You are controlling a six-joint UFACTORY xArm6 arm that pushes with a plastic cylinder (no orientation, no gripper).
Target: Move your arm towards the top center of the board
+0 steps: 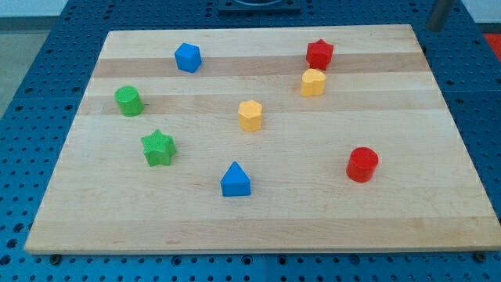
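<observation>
A grey rod shows at the view's top right corner, just off the wooden board (407,110). Its lower end, my tip (432,30), is beyond the board's top right corner, far from all blocks. The nearest blocks are the red star (319,54) and the yellow block (313,81) below it. A blue cube sits at the top left. A second yellow block (250,115) lies near the middle.
A green cylinder (129,101) and a green star (158,148) sit on the left. A blue triangle (236,180) lies at bottom centre and a red cylinder (362,164) at the right. A blue perforated table (31,117) surrounds the board.
</observation>
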